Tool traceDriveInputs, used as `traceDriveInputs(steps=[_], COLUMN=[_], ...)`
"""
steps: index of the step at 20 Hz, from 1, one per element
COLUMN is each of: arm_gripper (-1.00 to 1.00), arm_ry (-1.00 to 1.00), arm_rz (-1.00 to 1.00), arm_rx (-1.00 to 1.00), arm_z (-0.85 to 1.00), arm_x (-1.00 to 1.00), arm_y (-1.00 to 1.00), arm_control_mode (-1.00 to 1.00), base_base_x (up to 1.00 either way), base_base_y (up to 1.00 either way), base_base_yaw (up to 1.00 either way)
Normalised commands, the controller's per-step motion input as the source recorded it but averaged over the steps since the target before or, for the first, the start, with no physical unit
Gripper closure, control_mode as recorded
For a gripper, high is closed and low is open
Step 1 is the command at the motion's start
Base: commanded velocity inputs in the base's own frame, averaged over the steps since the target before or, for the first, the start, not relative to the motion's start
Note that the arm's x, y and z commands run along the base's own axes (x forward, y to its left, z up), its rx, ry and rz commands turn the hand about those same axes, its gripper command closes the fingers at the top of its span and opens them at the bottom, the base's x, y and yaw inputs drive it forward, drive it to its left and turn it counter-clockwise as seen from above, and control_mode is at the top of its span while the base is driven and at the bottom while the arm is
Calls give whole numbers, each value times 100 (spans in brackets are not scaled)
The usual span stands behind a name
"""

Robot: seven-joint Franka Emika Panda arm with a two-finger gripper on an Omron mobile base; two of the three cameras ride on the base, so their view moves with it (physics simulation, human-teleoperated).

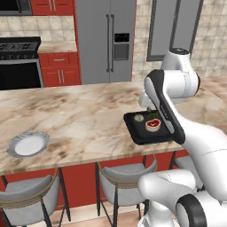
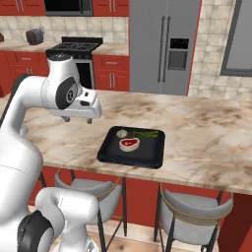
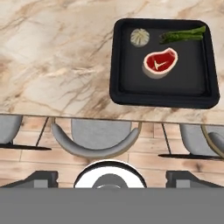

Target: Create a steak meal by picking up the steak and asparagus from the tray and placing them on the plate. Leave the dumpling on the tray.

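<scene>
The black tray (image 2: pixel 133 156) lies near the counter's front edge. On it are the red steak (image 2: pixel 129 143) with its pale rim, the pale round dumpling (image 2: pixel 121 133) behind it to the left, and the green asparagus (image 2: pixel 146 134) along the far side. In the hand view the tray (image 3: pixel 162 85) sits at the upper right with steak (image 3: pixel 160 62), dumpling (image 3: pixel 139 37) and asparagus (image 3: pixel 183 35). My gripper (image 2: pixel 78 120) hangs above the counter left of the tray, open and holding nothing, its fingertips (image 3: pixel 41 177) wide apart. The plate (image 1: pixel 28 144) rests far left on the counter.
The marble counter (image 1: pixel 80 115) stretches between plate and tray. Grey stools (image 1: pixel 126 179) stand under its front edge (image 3: pixel 65 114). My forearm (image 1: pixel 166 111) crosses over the tray's right part in the left base view. A fridge (image 2: pixel 162 44) and stove (image 2: pixel 78 49) stand behind.
</scene>
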Motion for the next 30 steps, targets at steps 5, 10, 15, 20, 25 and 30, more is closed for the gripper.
traceDriveInputs(steps=[5,10,15,20,25,30], arm_gripper=[-100,-100,-100,-100,-100,-100], arm_ry=[0,0,0,0,0,0], arm_rz=[0,0,0,0,0,0], arm_rx=[0,0,0,0,0,0], arm_z=[-20,-14,0,0,0,0], arm_x=[-33,-10,0,0,0,0], arm_y=[0,2,0,0,0,0], arm_control_mode=[-100,100,100,100,100,100], base_base_x=[0,-10,-46,-40,-27,-1], base_base_y=[0,1,19,49,75,90], base_base_yaw=[0,0,0,0,0,0])
